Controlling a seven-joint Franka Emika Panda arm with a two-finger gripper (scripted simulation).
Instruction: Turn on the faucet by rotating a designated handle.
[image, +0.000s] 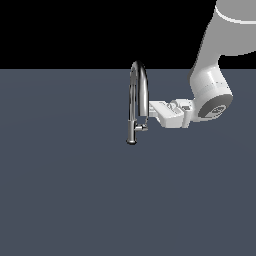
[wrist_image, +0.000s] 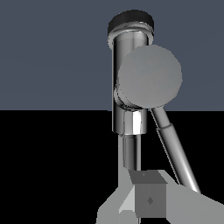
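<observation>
The chrome faucet (image: 135, 100) stands on the grey floor with its tall arched spout (image: 140, 75) and short base column (image: 131, 134). The handle (image: 141, 127) is a short stub with a thin lever rod, sticking out of the column toward the exterior view's right. My gripper (image: 151, 107) reaches in level from the right. Its tips sit just beside the spout, slightly above the handle's stub. In the wrist view the handle's round end face (wrist_image: 149, 76) points at the camera in front of the column (wrist_image: 129, 113). The fingers (wrist_image: 148, 197) look pressed together and hold nothing.
The flat grey floor (image: 60, 200) spreads all around the faucet. My white arm (image: 212, 85) comes down from the upper right of the exterior view. The handle's thin lever rod runs slantwise close to the fingers in the wrist view.
</observation>
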